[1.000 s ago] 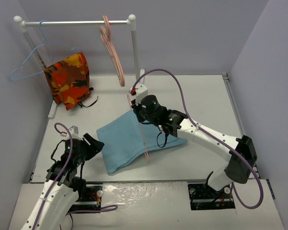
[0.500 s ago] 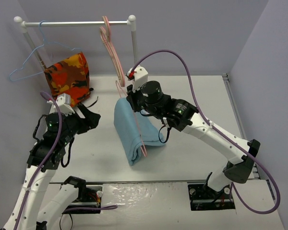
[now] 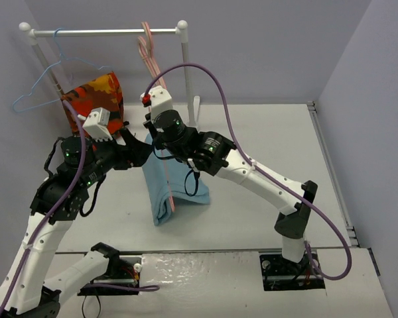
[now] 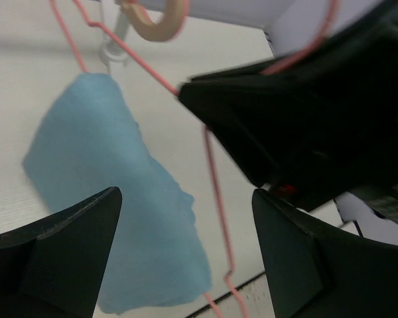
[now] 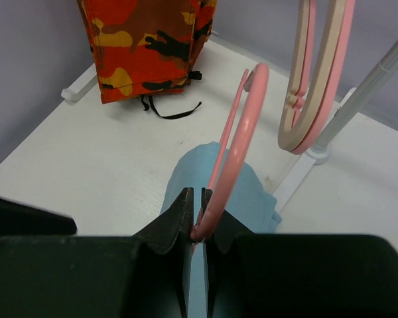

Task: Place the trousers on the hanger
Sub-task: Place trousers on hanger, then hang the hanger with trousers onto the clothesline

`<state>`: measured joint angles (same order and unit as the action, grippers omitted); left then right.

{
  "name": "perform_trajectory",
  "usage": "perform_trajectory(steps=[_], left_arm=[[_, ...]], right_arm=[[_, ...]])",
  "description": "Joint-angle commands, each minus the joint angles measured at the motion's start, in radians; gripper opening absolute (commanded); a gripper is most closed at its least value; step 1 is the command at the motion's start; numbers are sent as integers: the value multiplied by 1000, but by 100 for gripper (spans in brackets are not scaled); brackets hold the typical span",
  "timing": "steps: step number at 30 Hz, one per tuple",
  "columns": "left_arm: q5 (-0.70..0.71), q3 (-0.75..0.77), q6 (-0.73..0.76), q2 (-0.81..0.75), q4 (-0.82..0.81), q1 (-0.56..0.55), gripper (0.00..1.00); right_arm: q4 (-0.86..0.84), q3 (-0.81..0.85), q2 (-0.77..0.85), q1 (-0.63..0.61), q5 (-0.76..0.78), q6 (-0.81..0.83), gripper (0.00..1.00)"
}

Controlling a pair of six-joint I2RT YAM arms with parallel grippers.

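Jaws of right gripper (image 5: 194, 207) pinched tight on the hanger (image 5: 242, 129), at the lower end of its hook; hook curves up and away from the fingers. Wire triangle hangs below, the trousers (image 3: 160, 192) folded over it, drooping above left-centre of the worktop (image 3: 272, 132); whether the lowest fold touches the worktop not discernible. Left gripper (image 4: 186, 225) jaws wide, nothing between them, just beside right gripper, facing the trousers. Toward far-left corner: rack rail (image 3: 106, 31) carrying blue hanger (image 3: 36, 86) and thick hangers (image 3: 152, 63); patterned cloth (image 3: 93, 99) below the rail
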<state>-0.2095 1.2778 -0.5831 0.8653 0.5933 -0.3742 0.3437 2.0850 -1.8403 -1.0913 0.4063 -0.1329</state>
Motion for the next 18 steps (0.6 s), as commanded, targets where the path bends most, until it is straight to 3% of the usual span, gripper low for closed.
perform_trajectory(steps=[1,7,18], left_arm=[[40,24,-37,12,-87,-142,77],[188,-24,-26,17,-67,-276,76],[282,-167,-44,-28,-147,-311,64]], right_arm=[[-137,107,1,-4,104,-35,0],[-138,153,-43,-2,108,-60,0],[-139,161,-63,3,113,-111,0]])
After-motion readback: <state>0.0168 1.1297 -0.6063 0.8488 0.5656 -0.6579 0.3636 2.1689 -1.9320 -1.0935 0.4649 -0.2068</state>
